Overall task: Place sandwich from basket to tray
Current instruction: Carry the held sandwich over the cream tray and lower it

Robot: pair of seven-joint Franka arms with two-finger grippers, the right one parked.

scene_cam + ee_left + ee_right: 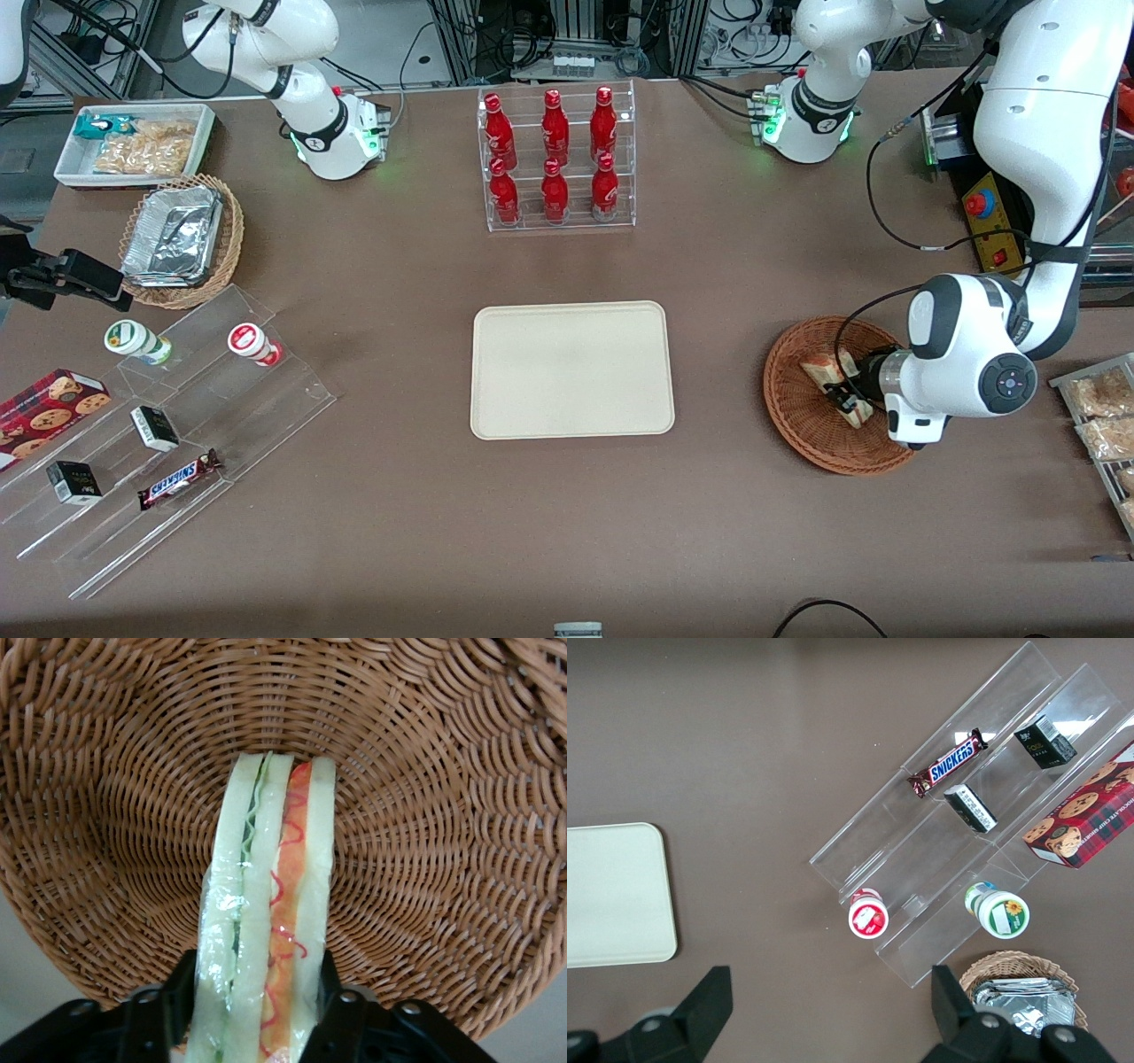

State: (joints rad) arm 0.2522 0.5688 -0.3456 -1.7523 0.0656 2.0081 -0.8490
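The sandwich [821,371] [266,895], pale bread with green and red-orange layers, stands on edge inside the round reddish-brown wicker basket [797,421] [106,815] toward the working arm's end of the table. My left gripper [846,395] [257,1010] reaches low into the basket, and its black fingers [330,981] press against both bread faces, shut on the sandwich. The sandwich's lower edge looks close to the basket's weave; I cannot tell whether they touch. The cream-beige tray [571,368] [611,895] lies flat and bare at the table's middle, apart from the basket.
A clear rack of red bottles [556,159] stands farther from the front camera than the tray. A wire rack of snack packets [1103,416] sits beside the basket at the table's edge. A stepped acrylic shelf [177,425], a foil-filled tan basket [182,239] and a white bin [137,142] lie toward the parked arm's end.
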